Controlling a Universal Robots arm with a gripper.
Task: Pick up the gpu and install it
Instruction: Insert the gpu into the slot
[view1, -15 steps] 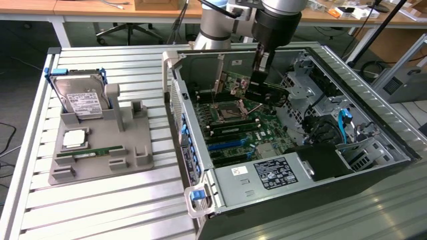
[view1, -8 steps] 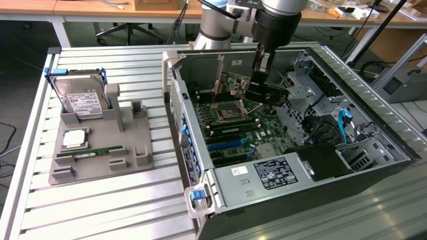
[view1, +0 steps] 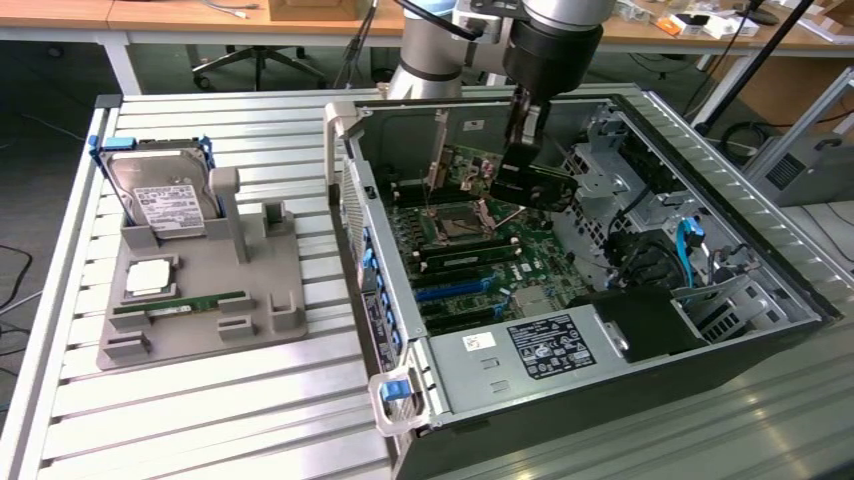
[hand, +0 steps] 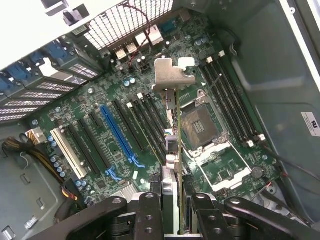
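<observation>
The gpu (hand: 172, 150) hangs edge-on above the motherboard (hand: 100, 100), bracket end leading, probably so its edge can meet a slot. The gripper (hand: 172, 212) has its jaws clamped on the card's edge, inside the open computer case (view1: 787, 290).

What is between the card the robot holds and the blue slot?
In the wrist view, black slots on the green motherboard lie between the gpu and the blue slot.
</observation>
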